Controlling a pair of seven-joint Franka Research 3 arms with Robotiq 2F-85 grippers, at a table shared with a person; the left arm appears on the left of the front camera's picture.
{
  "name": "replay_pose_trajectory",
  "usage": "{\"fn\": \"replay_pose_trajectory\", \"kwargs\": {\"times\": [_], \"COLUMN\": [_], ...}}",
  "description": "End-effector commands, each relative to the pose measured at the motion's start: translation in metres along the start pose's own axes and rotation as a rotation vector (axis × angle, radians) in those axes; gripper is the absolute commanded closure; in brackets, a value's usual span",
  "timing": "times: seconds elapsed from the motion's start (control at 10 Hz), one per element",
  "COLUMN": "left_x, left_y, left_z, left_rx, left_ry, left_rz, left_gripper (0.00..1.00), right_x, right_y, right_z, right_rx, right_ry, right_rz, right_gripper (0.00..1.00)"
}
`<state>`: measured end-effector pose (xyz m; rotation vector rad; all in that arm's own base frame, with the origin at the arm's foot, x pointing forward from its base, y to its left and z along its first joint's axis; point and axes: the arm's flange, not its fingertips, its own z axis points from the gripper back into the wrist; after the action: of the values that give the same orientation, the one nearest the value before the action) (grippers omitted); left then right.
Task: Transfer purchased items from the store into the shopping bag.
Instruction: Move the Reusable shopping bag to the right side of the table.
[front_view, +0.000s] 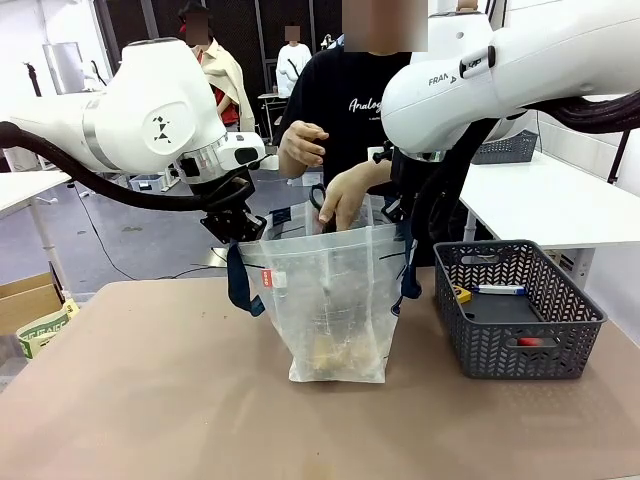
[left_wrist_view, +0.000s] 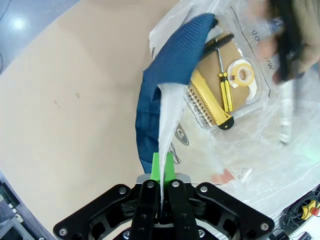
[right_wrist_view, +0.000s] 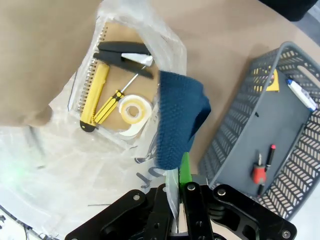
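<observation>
Left gripper (left_wrist_view: 162, 161): closed tight on the rim of the shopping bag (front_view: 335, 300), beside a navy handle. Right gripper (right_wrist_view: 181, 167): pinched shut on the opposite rim. The bag stands open on the table (front_view: 150, 400). Inside it lie a yellow utility knife (left_wrist_view: 212, 102) and a tape roll (left_wrist_view: 243, 76). The person's hand (front_view: 345, 197) is at the bag's mouth. The grey basket (front_view: 520, 358) sits just beside the bag, holding a small yellow box (front_view: 461, 294) and a red screwdriver (front_view: 535, 342).

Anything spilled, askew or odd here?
Nothing stands out. The shopping bag stands upright, its rim pinched by the left gripper and right gripper; a person's hand reaches into it; the basket sits level beside it.
</observation>
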<state>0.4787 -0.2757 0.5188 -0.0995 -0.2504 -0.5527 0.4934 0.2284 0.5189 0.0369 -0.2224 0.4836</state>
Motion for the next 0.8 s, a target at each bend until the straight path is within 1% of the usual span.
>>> {"fn": "replay_pose_trajectory", "kwargs": {"times": [0.0, 0.7], "left_x": [-0.0002, -0.0002], "left_y": [0.0008, 0.0008], "left_z": [-0.0002, -0.0002], "left_rx": [0.005, 0.005], "left_ry": [-0.005, -0.005], "left_rz": [0.014, 0.014], "left_gripper": [1.0, 1.0], "right_x": [-0.0001, -0.0001], "right_y": [-0.0008, -0.0008], "right_z": [0.0001, 0.0001], "right_rx": [0.0, 0.0], "right_ry": [0.0, 0.0], "right_rz": [-0.002, -0.002], "right_gripper": [1.0, 1.0]}}
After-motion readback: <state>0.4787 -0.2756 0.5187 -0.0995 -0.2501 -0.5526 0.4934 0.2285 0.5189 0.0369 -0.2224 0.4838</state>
